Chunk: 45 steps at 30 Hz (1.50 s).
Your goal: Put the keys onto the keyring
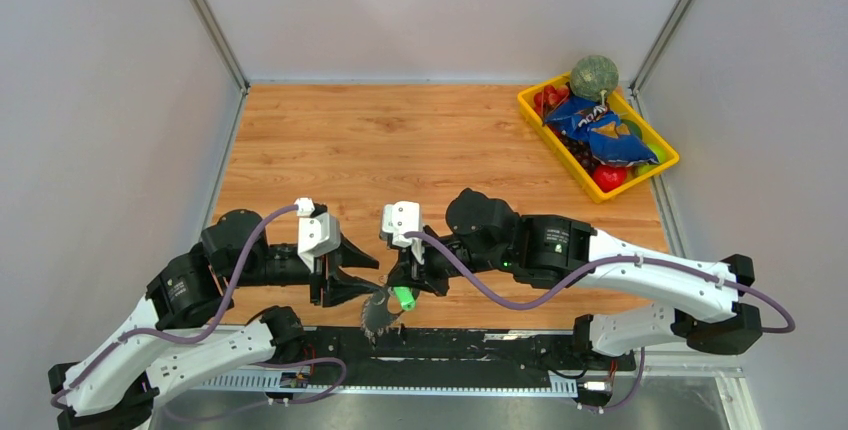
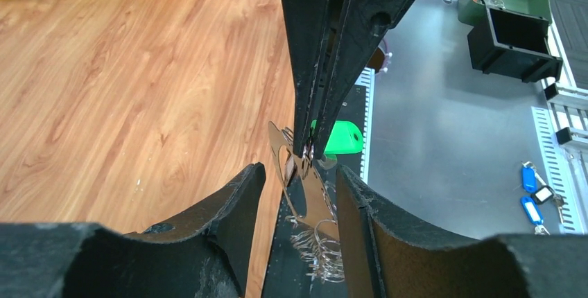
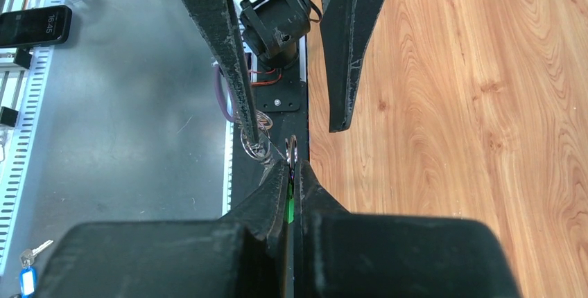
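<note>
The keys, a small silver bunch [image 3: 292, 147] with a bright green tag [image 1: 403, 298], are pinched in my shut right gripper [image 1: 408, 285], just past the table's near edge. In the right wrist view the green tag [image 3: 289, 208] shows between the closed jaws of the right gripper [image 3: 292, 166]. The keyring [image 1: 378, 316], a flat metal plate fringed with small wire rings, hangs below and touches the bunch. My left gripper [image 1: 375, 277] is open, and the keyring [image 2: 320, 246] lies between its fingers in the left wrist view [image 2: 299, 172]. One left finger's tip touches the plate [image 3: 255, 142]. The black fob shows beside the blue-tagged keys.
A yellow tray [image 1: 662, 136] of fruit and a blue bag stands at the back right. The black base rail [image 1: 460, 342] runs under the grippers. Off the table are blue-tagged keys [image 2: 530, 177], black bins [image 2: 514, 34] and a phone [image 3: 35, 24].
</note>
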Tool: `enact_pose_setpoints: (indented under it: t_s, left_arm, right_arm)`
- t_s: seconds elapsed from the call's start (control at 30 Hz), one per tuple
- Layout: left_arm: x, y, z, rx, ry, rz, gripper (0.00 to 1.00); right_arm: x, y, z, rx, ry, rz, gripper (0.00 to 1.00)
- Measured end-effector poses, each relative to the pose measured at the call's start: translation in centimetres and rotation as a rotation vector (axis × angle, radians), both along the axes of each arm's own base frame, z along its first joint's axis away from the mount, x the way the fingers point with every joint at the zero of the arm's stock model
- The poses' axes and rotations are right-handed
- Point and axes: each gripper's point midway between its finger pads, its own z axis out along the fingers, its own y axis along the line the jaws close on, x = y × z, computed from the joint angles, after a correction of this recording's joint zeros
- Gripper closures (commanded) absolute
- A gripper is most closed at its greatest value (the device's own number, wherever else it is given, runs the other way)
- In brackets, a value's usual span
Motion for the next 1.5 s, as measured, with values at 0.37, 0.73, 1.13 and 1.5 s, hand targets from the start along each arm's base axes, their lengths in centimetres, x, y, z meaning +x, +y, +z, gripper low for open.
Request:
enact_pose_setpoints:
  t_s: [0.37,0.73,1.13,1.5]
  left_arm:
    - [-0.17,0.01,-0.2,0.008,-0.004,-0.014,0.54]
    - [-0.24,-0.2,-0.37,0.016,-0.002,-0.028,0.61]
    - [-0.17,-0.31,-0.6,0.023,0.001,-0.029,0.69]
    - [-0.22,-0.45,-0.66,0.023,0.004,-0.036,0.93]
  right_arm:
    - [0.07,0.38,-0.96,-0.034,0.011,-0.002,1.0]
    - [0.01,0.34,-0.83,-0.034,0.016,-0.002,1.0]
    - [-0.2,0.38,-0.62,-0.028,0.022,0.008,1.0]
    - [-0.16,0.42,-0.54,-0.025,0.02,0.007,1.0]
